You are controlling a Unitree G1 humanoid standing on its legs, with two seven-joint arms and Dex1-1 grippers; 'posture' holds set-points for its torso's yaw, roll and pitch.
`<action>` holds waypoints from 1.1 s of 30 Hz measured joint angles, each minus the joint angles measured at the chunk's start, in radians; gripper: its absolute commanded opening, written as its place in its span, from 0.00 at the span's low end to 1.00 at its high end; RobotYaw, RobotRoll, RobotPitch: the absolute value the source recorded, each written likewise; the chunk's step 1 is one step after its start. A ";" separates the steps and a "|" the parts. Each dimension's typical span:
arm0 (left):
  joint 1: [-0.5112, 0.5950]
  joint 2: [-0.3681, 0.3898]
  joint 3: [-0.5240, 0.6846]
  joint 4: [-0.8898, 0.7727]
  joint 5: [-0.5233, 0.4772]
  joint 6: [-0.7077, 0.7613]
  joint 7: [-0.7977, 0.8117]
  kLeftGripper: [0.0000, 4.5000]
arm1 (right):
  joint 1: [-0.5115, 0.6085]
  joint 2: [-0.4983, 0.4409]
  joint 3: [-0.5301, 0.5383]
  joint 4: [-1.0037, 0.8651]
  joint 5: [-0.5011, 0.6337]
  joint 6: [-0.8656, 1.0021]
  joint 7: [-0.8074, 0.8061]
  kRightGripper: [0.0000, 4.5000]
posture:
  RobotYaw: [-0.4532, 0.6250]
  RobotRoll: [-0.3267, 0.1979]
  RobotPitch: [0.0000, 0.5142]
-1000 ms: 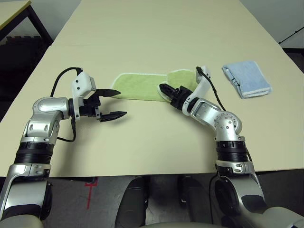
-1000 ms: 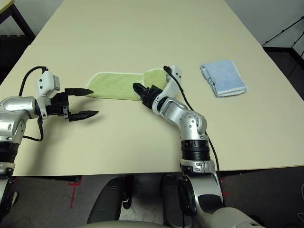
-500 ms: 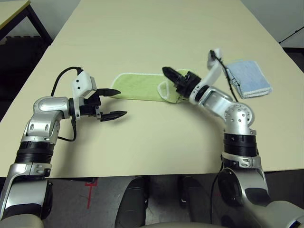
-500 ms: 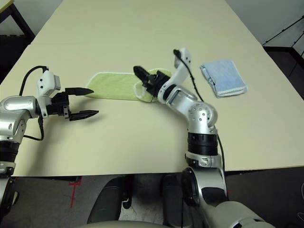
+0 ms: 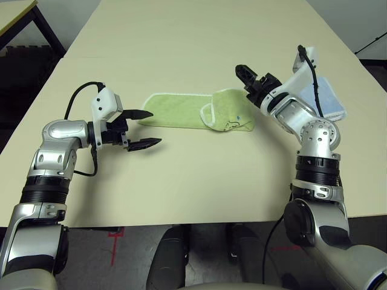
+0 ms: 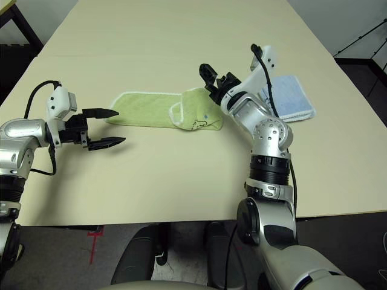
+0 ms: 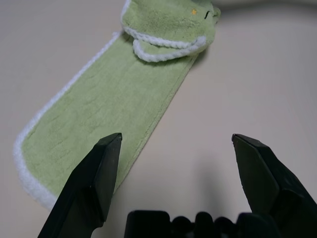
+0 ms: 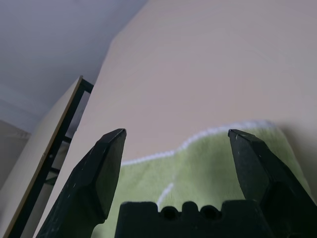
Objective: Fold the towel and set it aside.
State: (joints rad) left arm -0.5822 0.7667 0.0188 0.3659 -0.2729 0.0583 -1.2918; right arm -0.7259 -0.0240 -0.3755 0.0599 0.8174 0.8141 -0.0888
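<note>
From the head camera I saw the towel [image 5: 193, 112] lying flat on the table [image 5: 199, 175], folded into a long strip, with its right end turned back over itself so that the white edging made a loop there. On that turned end I could see small dark writing and 1 blue dot. The left gripper [image 5: 145, 128] was near the left end of the towel, its 2 fingers spread wide, and it held nothing. The right gripper [image 5: 247, 77] was raised above the right end of the towel, also spread wide and with nothing between the fingers. A blue cloth [image 5: 326, 99] lay to the right of the towel, partly hidden behind the right arm.

In the left wrist view the 2 fingers [image 7: 91, 186] stood far apart over the bare table, and the towel [image 7: 109, 109] stretched away from them, the strip's near end beside 1 finger.

In the right wrist view the fingers [image 8: 99, 173] were wide apart too, and below them I saw the towel [image 8: 218, 168] with its white edge, then the table [image 8: 208, 69] beyond.
</note>
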 measured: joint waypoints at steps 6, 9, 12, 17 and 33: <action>0.000 0.000 0.000 0.000 0.000 0.000 0.001 1.00 | 0.033 0.004 0.004 -0.031 0.021 0.030 -0.007 1.00 | 0.52 0.62 0.27; 0.000 -0.001 0.000 0.000 0.000 0.000 0.002 1.00 | 0.034 0.020 0.017 -0.029 0.020 0.030 -0.004 1.00 | 0.53 0.62 0.28; 0.000 -0.001 0.000 0.000 0.000 0.000 0.002 1.00 | 0.034 0.035 0.039 -0.003 0.013 0.028 0.011 1.00 | 0.53 0.62 0.28; 0.001 -0.001 0.000 -0.003 0.000 0.000 0.002 1.00 | 0.025 0.056 0.067 0.068 -0.009 0.019 0.035 1.00 | 0.54 0.62 0.28; 0.017 -0.001 0.001 -0.035 0.000 0.006 0.018 1.00 | 0.002 0.102 0.118 0.158 -0.055 0.054 0.053 1.00 | 0.55 0.62 0.28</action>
State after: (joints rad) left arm -0.5656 0.7660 0.0193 0.3314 -0.2727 0.0639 -1.2739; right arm -0.7240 0.0780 -0.2572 0.2184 0.7625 0.8685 -0.0357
